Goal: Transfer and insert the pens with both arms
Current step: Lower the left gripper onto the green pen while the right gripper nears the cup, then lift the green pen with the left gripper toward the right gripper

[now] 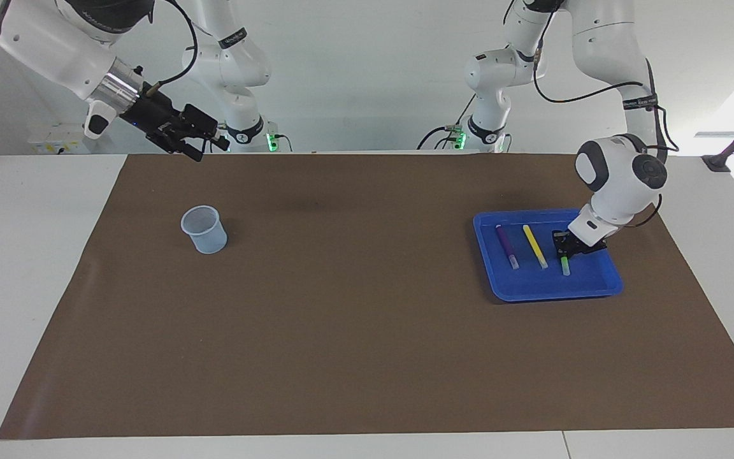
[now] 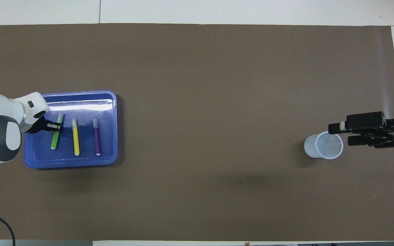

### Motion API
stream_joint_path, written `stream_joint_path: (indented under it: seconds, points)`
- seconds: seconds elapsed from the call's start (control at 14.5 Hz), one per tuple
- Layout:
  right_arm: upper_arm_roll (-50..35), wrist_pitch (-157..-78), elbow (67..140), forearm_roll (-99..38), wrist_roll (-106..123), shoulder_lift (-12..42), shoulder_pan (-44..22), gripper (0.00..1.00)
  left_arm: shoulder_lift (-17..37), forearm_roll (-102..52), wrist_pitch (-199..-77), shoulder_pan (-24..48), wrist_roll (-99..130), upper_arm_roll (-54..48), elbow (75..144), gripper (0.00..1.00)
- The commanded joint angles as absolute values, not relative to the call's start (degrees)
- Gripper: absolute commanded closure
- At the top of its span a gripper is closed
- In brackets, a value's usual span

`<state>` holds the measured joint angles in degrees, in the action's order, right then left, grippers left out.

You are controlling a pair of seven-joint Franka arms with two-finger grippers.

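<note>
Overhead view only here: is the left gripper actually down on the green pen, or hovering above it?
Observer: Down. In the facing view the left gripper sits low inside the blue tray, shut on the green pen.
Operator: And the right gripper, is it touching the cup?
Observer: No. The right gripper hangs high and open over the brown mat near the cup, well above it.
</note>
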<state>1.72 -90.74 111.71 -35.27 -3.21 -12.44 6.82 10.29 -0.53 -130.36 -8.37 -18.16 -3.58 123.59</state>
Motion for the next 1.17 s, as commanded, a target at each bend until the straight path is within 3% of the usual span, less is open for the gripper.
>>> stream_joint_path:
  seconds: [0.0,0.41,0.76,1.1]
  points:
    - [1.3,-92.5,113.6,-36.7,-3.9,-14.0,7.0,0.0,10.5,0.4,-126.4,-8.2,-15.9,-3.6,120.6,1.0]
    - [1.3,-92.8,113.6,-37.3,-4.0,-14.0,7.0,0.0,10.2,-0.3,-111.0,-5.9,-5.1,-4.2,110.5,1.0]
    - [1.3,-93.5,114.7,-39.4,-4.0,-14.5,7.0,0.0,9.0,-8.4,-98.5,-2.1,19.5,-7.2,101.8,1.0]
    - [1.3,-94.9,117.3,-43.2,-7.2,-15.8,6.9,0.0,4.9,-19.5,-97.6,-1.9,53.2,-16.1,101.6,1.0]
